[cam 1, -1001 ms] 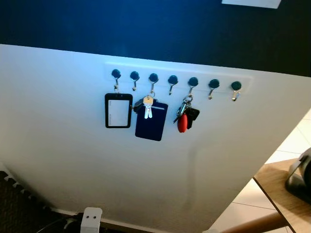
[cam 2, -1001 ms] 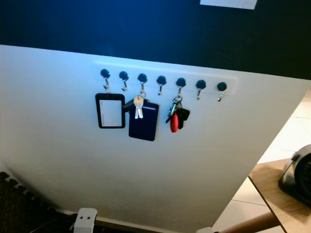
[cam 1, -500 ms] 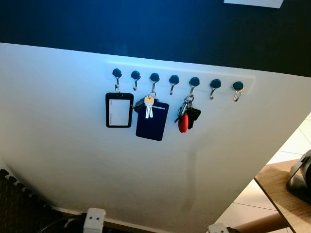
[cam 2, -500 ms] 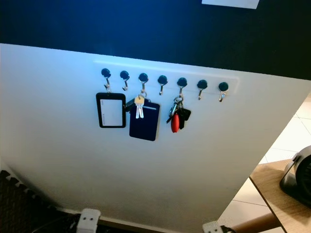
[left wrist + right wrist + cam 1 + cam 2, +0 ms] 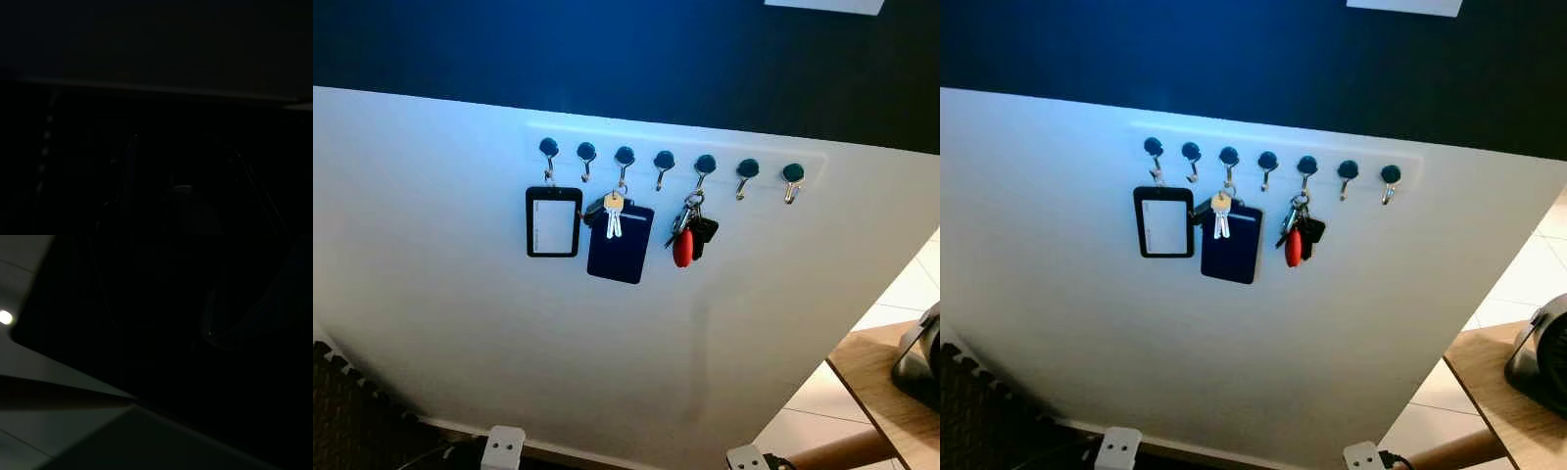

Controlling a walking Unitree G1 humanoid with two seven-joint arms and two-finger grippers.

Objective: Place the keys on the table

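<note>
A bunch of keys with a red fob (image 5: 685, 235) hangs from the fifth hook of a hook rail (image 5: 675, 157) on a white wall panel. Two silver keys (image 5: 612, 217) hang from the third hook, in front of a navy card holder (image 5: 619, 245). A black-framed badge holder (image 5: 553, 222) hangs from the first hook. The corner of a wooden table (image 5: 876, 387) shows at the lower right. Both arms hang low and idle; both wrist views are very dark. Two small white parts (image 5: 502, 448) (image 5: 744, 458) poke up at the bottom edge.
A dark rounded appliance (image 5: 920, 357) stands on the table corner. Pale floor tiles (image 5: 901, 289) lie to the right of the panel. A dark textured mat (image 5: 352, 416) lies at the lower left. Above the panel the wall is dark blue.
The view has shifted slightly. A second white part has come into view at the bottom right edge. The keys and holders hang as before.
</note>
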